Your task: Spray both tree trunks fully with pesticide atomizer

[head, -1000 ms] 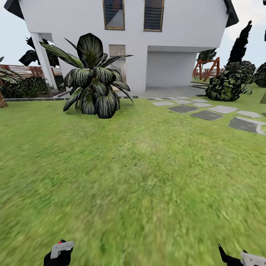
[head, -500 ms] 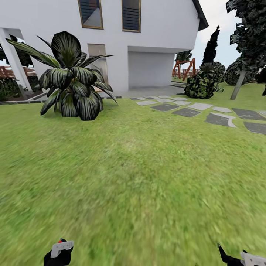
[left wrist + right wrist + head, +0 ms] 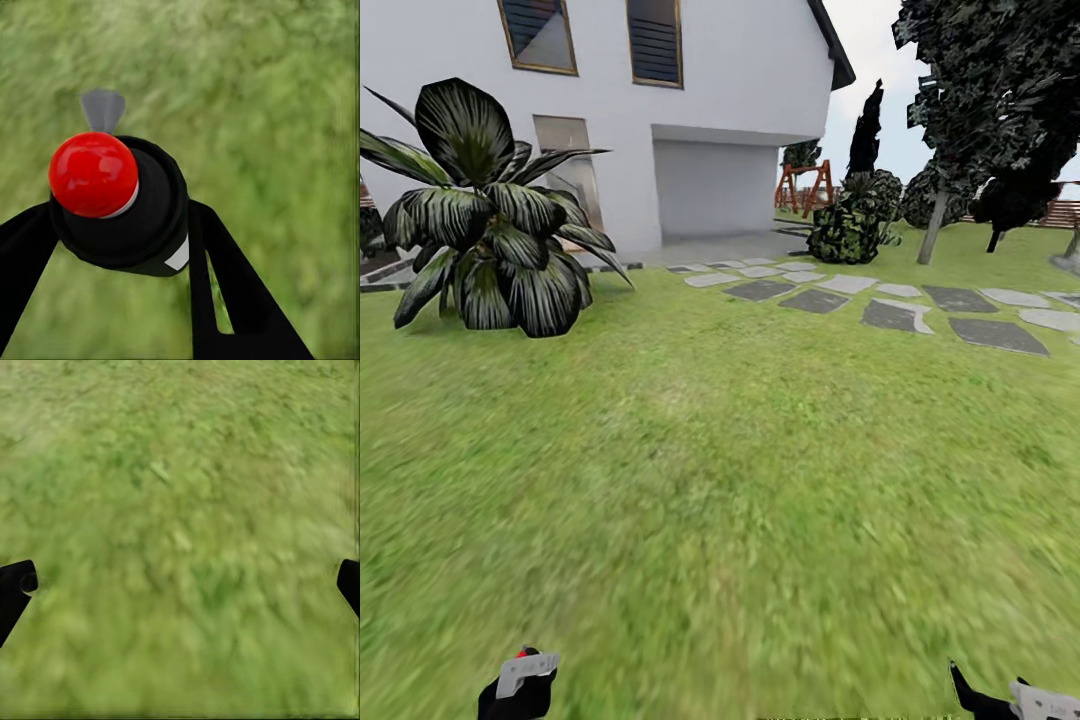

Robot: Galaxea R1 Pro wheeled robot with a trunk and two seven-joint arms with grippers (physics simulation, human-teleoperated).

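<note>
Your view swung right, bringing a tree [image 3: 1000, 100] into sight; right end effector [image 3: 180, 585] gaped empty, left end effector [image 3: 124, 247] perhaps gripped something.

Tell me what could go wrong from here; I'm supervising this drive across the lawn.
1. The nearest tree trunk stands far off, beyond the stepping stones. Spray released from here would likely miss it.
2. The black, red-topped bottle sits between the left hand's fingers. Jolts over the stones might shift it.
3. The broad-leaved plant is fairly near on the left, and a careless turn could clip it.
</note>
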